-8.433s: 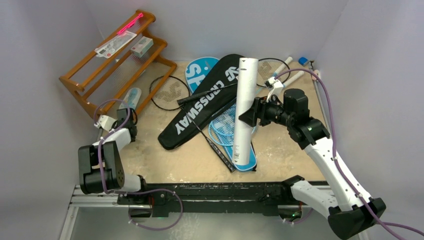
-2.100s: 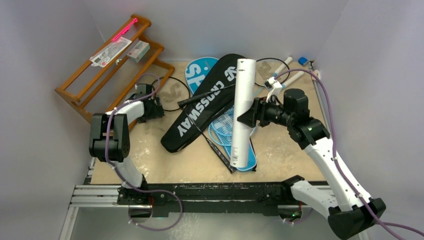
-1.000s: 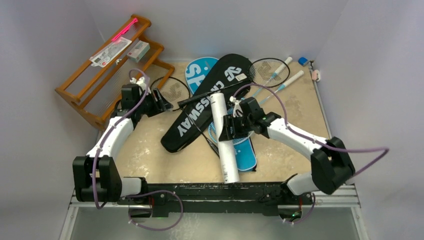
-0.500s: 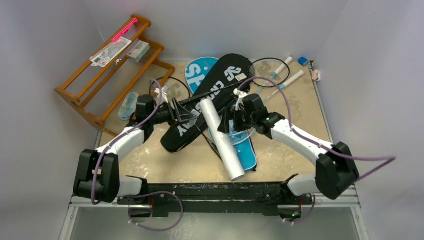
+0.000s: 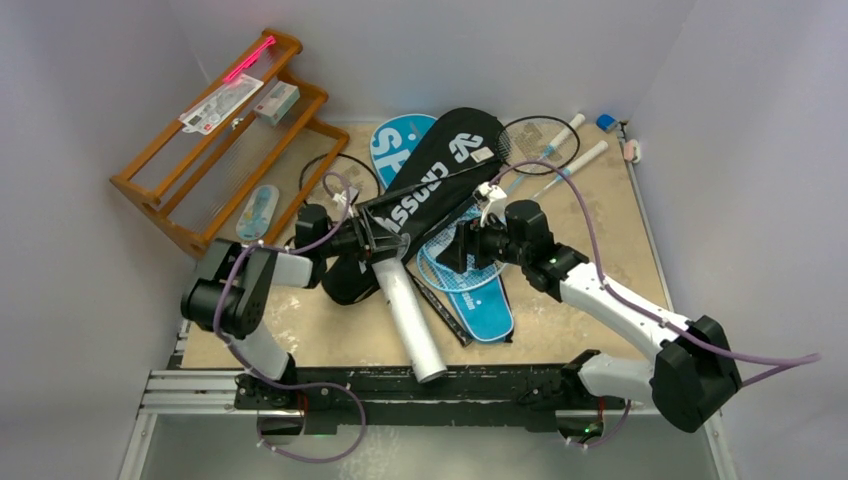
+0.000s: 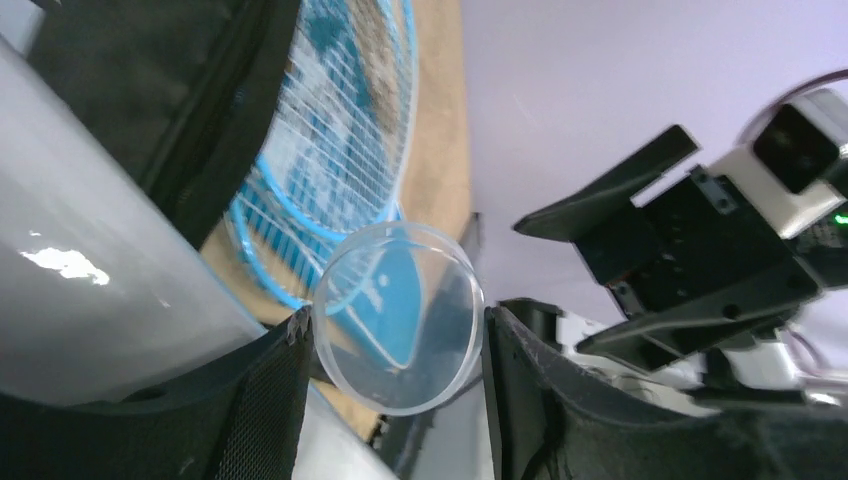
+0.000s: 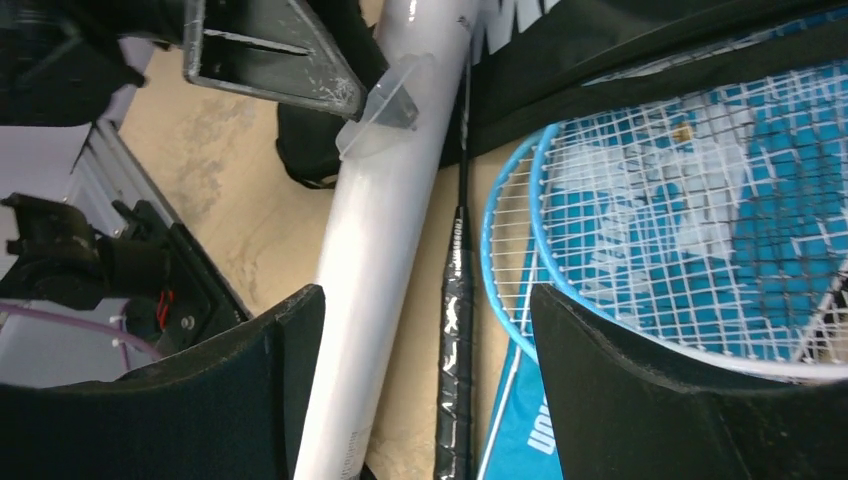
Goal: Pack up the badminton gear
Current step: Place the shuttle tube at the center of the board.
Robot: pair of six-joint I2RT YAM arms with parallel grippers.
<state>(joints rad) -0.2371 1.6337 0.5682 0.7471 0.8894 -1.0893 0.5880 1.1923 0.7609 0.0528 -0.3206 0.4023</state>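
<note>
From above, the long white tube [image 5: 408,320] lies slanted on the worktop [image 5: 300,325]. Its far end is at the left pincer [image 5: 373,241], beside the black CROSSWAY cover [image 5: 440,165]. The right pincer [image 5: 458,250] hangs nearby, spread and empty.

The left wrist camera shows a clear round cap [image 6: 398,330] pinched between the pads [image 6: 270,400]. It seems to be off the tube's mouth, likely to leave it free for shuttlecocks.

The right wrist camera looks between wide jaws onto a black racket shaft [image 7: 458,300] and light-blue rackets [image 7: 680,200].

Robot lab enclosure: bare white walls [image 5: 500,50], worn tabletop [image 5: 610,230] (aluminium rail [image 5: 190,398] at its near edge).
</note>
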